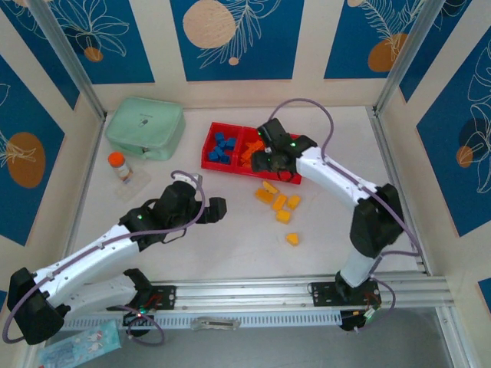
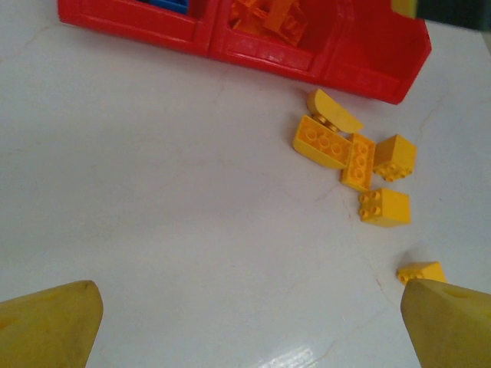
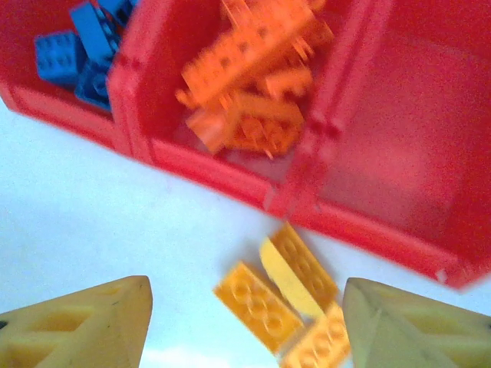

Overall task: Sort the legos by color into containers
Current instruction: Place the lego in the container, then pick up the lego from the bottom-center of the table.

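Right end effector (image 3: 245,307) hangs over the red tray (image 3: 207,172) at its near wall, jaws apart, empty. Left end effector (image 2: 249,307), short of the tray, is wide open, empty too.

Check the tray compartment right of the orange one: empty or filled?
Empty: the end compartment shows bare red floor; the yellow legos lie outside on the table.

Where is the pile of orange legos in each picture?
Top external: the orange legos sit a little above the middle of the picture.
Left wrist: they are at the top edge, near the middle.
Right wrist: they are up high, in the middle.
Shared landmark: the red tray holds them in its middle square.
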